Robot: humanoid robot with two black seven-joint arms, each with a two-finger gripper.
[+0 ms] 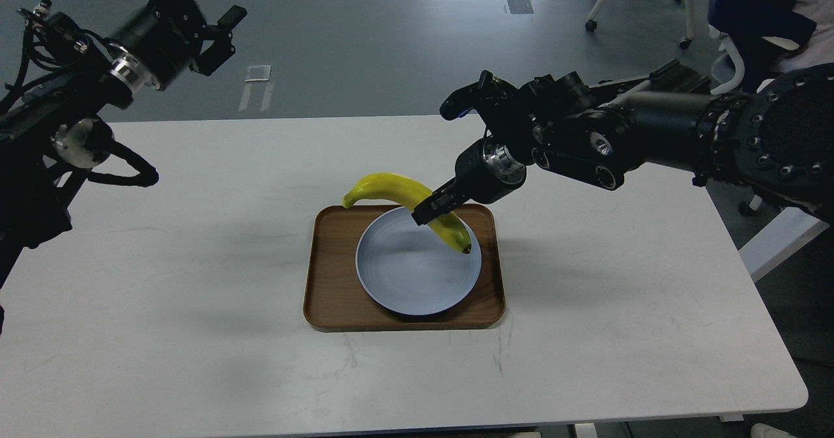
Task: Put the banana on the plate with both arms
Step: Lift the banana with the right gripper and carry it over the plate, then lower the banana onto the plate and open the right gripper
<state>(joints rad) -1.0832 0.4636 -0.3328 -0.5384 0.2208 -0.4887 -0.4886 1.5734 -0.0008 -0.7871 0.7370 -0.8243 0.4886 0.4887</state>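
One end effector, right (435,211), clamps banana (404,197) over plate (417,275); left end effector (218,34) spread, empty.

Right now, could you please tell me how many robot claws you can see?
2: the left claw raised at upper left beyond the white table; the right claw holding the curved yellow banana over the round blue-grey plate.

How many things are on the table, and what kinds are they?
Bananas: 1, the banana, held by the right gripper
Plates: 1, the plate
Trays: 1, the wooden tray under the plate
Total: 3
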